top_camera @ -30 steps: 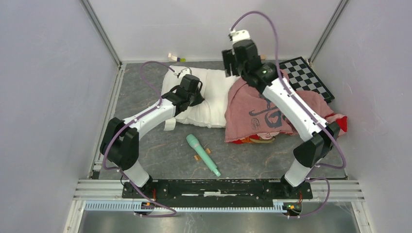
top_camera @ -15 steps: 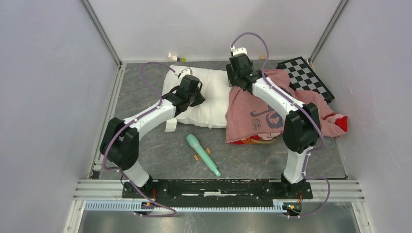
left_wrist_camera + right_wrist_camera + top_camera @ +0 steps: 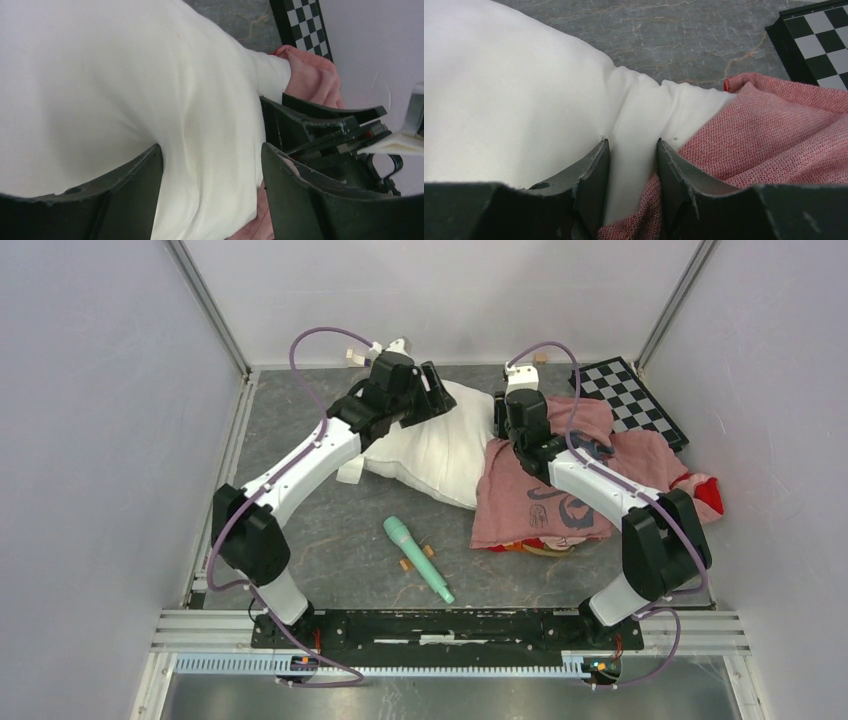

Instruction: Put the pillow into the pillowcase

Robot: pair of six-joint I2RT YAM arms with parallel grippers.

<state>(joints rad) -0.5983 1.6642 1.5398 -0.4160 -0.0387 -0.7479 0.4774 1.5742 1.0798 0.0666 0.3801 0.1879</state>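
The white pillow (image 3: 440,445) lies across the back of the table, its right end tucked under the edge of the pinkish-red pillowcase (image 3: 545,490). My left gripper (image 3: 437,392) hovers over the pillow's back left part. In the left wrist view it (image 3: 212,150) is open, and the pillow (image 3: 125,75) bulges between its wide-set jaws. My right gripper (image 3: 503,430) is down where pillow meets pillowcase. In the right wrist view it (image 3: 632,142) is partly open around a fold of the pillow (image 3: 514,90), with the pillowcase (image 3: 774,130) edge against its right finger.
A black-and-white checkerboard (image 3: 630,400) lies at the back right, partly under the pillowcase. A green microphone (image 3: 418,558) and small tan bits (image 3: 408,565) lie on the grey table in front. Small objects (image 3: 360,358) sit by the back wall. Walls close in on three sides.
My left gripper let go of the pillow, opened and rose toward the back right. My right arm dropped from above onto the pillow's right end and partly closed. The pillow shifted right.
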